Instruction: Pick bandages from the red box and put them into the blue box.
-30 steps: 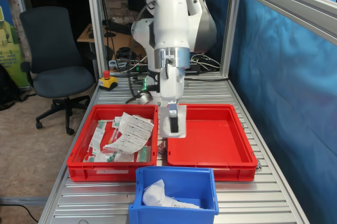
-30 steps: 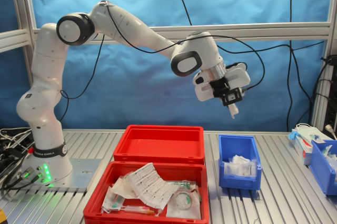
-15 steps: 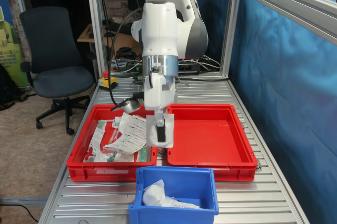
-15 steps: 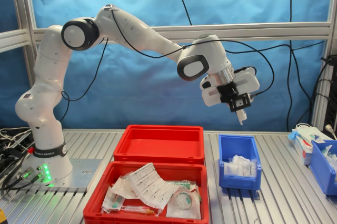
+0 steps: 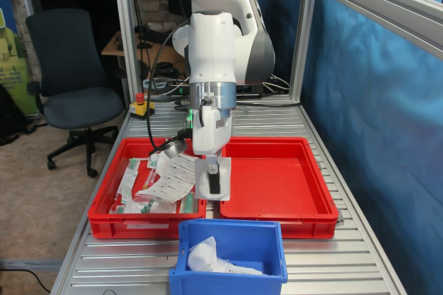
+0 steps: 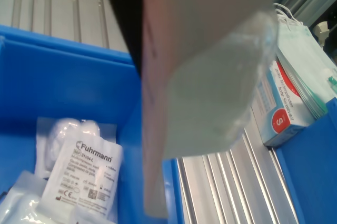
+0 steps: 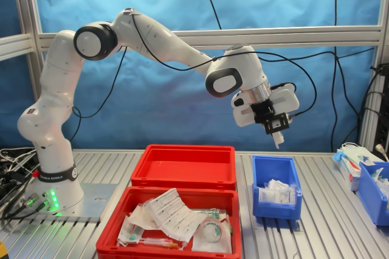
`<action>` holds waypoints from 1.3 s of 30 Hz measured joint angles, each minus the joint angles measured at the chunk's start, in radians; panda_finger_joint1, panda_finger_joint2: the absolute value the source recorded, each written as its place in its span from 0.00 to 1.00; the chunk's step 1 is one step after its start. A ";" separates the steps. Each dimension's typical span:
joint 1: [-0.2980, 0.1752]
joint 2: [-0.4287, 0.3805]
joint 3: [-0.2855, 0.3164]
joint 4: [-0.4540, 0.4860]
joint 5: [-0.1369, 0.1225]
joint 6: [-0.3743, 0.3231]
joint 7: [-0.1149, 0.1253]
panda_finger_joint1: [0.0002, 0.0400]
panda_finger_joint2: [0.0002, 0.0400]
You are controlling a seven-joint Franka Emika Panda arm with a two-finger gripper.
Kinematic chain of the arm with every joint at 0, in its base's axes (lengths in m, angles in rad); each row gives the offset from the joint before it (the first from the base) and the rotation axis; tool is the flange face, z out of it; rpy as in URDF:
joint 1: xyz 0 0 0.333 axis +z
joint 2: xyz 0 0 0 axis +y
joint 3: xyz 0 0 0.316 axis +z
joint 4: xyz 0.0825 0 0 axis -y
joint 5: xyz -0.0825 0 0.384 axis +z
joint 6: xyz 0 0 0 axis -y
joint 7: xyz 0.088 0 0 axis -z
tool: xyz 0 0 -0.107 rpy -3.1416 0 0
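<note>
Blue sheeting is hanging behind an aluminium-framed cell, and a ribbed metal counter (image 7: 328,216) is carrying four bins. Nearest the robot's base, the red box (image 7: 182,166) with the plain wall is sitting with nothing in it. Just beside it, a second red tray (image 7: 115,234) with a pale label strip is lying crowded with printed leaflets and sealed pouches. The blue box (image 7: 276,195) is standing close beside the two trays, towards the second exterior view's right, already holding several white bandages (image 7: 276,192); in the wrist view one of these (image 6: 84,179) is showing dark print.

Above the blue box the pincer (image 7: 278,136) is hanging in the air, clenched on a flat white packet (image 6: 205,92), one of the bandages, which is filling about a third of the wrist view and hiding part of the bin under it. In the first exterior view the arm's wrist and pincer (image 5: 212,183) are covering the gap between the two trays.

Further towards the second exterior view's right, a carton of face masks (image 7: 354,163) and another blue bin (image 7: 372,191) are standing well apart from the blue box. Beyond the counter in the first exterior view, an office chair (image 5: 73,77) and a yellow box with a red stop button (image 5: 141,106) are sitting.
</note>
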 joint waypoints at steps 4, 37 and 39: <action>0.000 0.000 0.000 0.001 0.000 0.000 0.000 0.16 0.16; 0.003 0.000 0.000 0.002 0.000 0.000 0.000 0.16 0.16; 0.003 0.000 0.000 0.002 0.000 0.000 0.000 0.18 0.18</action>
